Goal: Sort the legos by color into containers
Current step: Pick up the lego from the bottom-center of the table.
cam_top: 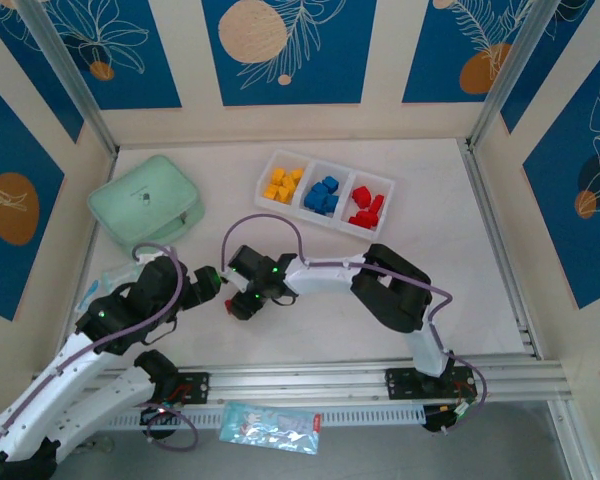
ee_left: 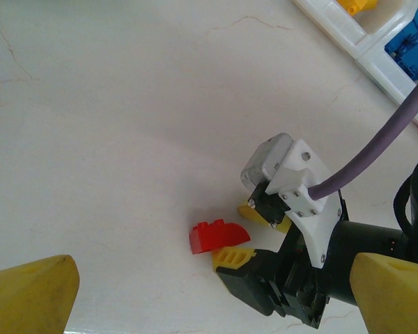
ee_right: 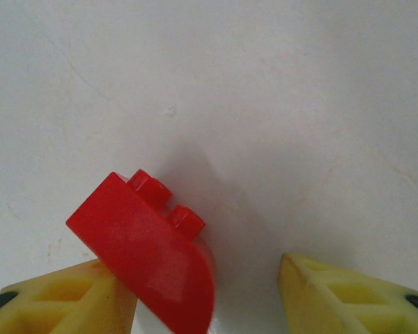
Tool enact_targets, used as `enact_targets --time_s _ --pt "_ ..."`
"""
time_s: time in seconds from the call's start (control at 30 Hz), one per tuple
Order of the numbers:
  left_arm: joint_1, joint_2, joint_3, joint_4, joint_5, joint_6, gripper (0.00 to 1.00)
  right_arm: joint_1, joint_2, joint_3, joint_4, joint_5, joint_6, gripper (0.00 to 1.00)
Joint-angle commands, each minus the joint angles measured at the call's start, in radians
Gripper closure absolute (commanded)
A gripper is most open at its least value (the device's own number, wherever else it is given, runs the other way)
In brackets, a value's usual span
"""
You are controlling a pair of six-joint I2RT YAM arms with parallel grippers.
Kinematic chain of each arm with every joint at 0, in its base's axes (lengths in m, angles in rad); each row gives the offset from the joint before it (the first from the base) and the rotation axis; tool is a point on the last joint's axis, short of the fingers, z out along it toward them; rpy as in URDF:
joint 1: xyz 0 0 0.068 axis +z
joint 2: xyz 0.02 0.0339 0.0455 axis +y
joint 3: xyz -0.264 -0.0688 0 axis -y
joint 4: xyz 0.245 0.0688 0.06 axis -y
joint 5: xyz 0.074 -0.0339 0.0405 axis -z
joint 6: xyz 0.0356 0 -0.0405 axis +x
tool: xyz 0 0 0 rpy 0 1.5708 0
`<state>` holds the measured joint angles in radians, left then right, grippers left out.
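The right tool (ee_right: 212,289) stands apart astride a red brick (ee_right: 150,261) lying on the tabletop (ee_right: 265,104); one finger touches the brick, the other is clear of it. The left tool (cam_top: 212,282) hovers just beside, jaws wide apart. The tray (cam_top: 278,156) beyond holds bricks (cam_top: 323,195), one colour to each compartment.

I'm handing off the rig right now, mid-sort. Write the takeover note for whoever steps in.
Pincers: left pincer open, holding nothing. The right pincer is open around a red brick on the table, one finger touching it, the other apart.
Things: the tray holds yellow bricks left, blue bricks middle, red bricks right.
Done: those are sorted by color.
Left: close on the red brick and drop it with the red bricks.
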<state>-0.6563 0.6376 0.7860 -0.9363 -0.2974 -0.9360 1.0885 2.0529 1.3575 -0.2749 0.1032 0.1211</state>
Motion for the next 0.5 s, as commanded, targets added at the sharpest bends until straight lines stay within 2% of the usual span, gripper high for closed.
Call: enact_targets --time_s 0.0,0.47 --pt "0.012 -0.007 -0.011 -0.019 -0.019 -0.009 0.01 0.018 0.04 0.039 0.014 0.004 -0.031 0.49" --pt "0.014 -0.009 -0.007 -0.021 -0.02 -0.006 0.01 0.026 0.043 0.065 0.014 -0.001 -0.075 0.71"
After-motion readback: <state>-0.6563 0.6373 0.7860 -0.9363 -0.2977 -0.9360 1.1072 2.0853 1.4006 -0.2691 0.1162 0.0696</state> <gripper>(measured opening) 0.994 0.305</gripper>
